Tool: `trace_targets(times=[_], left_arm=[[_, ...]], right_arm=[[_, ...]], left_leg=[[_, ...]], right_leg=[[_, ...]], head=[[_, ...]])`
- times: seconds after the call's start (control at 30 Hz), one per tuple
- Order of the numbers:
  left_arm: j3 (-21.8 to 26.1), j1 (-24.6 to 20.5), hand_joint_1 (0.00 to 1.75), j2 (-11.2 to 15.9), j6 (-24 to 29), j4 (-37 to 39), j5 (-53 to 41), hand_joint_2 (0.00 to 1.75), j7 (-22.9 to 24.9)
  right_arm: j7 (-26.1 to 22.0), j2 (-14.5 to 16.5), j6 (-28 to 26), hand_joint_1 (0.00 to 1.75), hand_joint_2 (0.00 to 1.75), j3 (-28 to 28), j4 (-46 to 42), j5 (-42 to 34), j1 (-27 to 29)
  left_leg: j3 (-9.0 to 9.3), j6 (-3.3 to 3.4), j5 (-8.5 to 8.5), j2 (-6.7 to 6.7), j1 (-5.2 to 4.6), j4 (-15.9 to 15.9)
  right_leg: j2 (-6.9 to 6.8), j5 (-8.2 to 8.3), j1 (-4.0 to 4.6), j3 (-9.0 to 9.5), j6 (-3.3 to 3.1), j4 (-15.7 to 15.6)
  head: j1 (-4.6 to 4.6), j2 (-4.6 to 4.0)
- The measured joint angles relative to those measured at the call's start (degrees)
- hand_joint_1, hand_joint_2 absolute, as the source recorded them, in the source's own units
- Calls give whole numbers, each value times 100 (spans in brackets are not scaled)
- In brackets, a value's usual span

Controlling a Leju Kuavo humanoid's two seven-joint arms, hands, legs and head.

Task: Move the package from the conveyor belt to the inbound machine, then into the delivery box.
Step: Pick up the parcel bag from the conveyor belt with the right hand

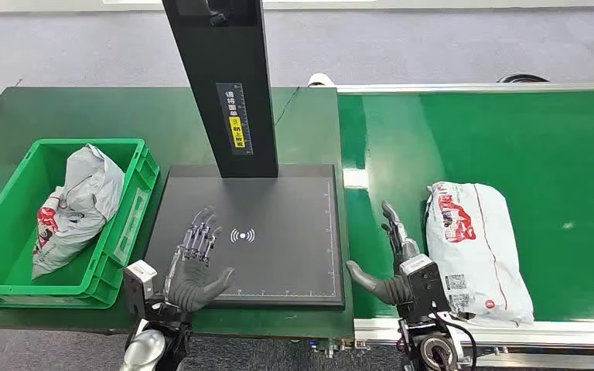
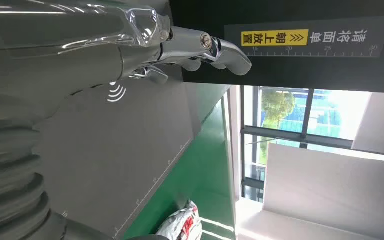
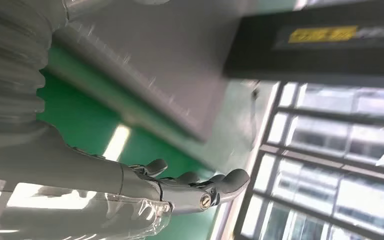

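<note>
R hand empty beside package.

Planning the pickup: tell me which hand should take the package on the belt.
Right. The right hand is open just beside the package; the left hand hovers over the scanner plate.

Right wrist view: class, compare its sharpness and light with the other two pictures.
Right wrist view: blurred, windows washed out. Left wrist view: sharper, yellow label legible, glare on fingers. Head view: evenly lit, crisp, package print clear.
</note>
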Motion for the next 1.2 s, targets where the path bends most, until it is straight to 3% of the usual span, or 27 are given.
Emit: trace_targets(times=[0.27,0.57,0.87,1.2], left_arm=[[23,102,0,1,-61,-119,-46,175,36],[50,201,0,65,-62,-180,-63,175,50],[79,254,0,197,162,-234,-101,175,25],[77,250,0,259,211,-257,-68,175,44]], right_arm=[[649,-371,-647,0,175,-196,-31,1325,-296],[1123,-1072,-823,0,175,-438,376,1902,-859],[1585,-1792,-485,0,175,-478,1440,2425,-1522],[2430,-2542,14,0,175,-201,2766,2887,-2021]], left_leg=[[0,0,0,-1,-2,1],[0,0,0,-1,-2,1],[-1,1,0,-6,-2,3],[-4,2,0,-11,-3,4]], right_leg=[[0,0,-4,1,0,0],[0,1,-4,1,1,0],[-2,2,-4,2,2,-1],[-6,2,-6,1,2,-1]], head=[[1,0],[1,0],[0,0],[-1,0]])
